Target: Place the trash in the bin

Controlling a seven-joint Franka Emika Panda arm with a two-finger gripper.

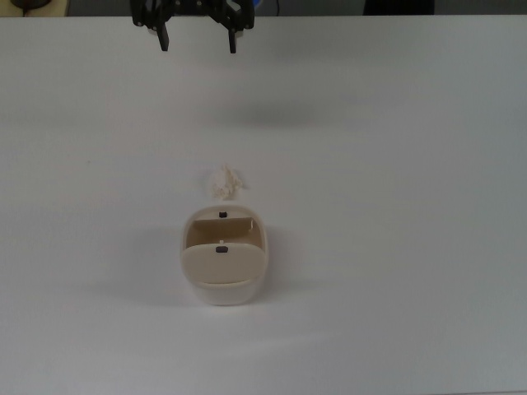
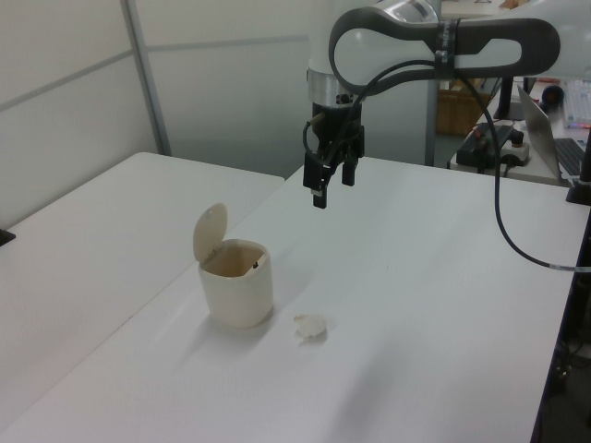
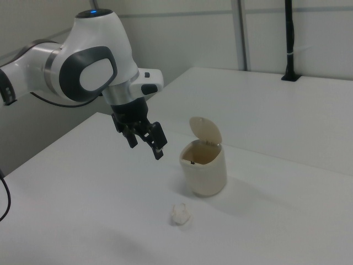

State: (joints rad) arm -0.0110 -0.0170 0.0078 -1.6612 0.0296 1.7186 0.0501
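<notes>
- While the gripper (image 1: 198, 43) hangs in the air above the white table (image 1: 395, 164), its two dark fingers stand apart with nothing between them; in the top view it sits at the upper edge, well apart from the trash
- White and grey, the arm (image 3: 83, 72) reaches in from the right view's left; the gripper (image 3: 145, 144) points downward and tilts toward the bin
- Small and crumpled, the trash (image 1: 226, 182) lies on the table just beside the bin (image 1: 223, 263), above it in the top view; off-white, with ragged edges
- Beige and rounded, the bin (image 2: 236, 284) stands upright; its lid (image 2: 210, 232) is swung up, so the tan inside shows
- Seen in the left view, the trash (image 2: 310, 326) lies to the bin's right, close but apart
</notes>
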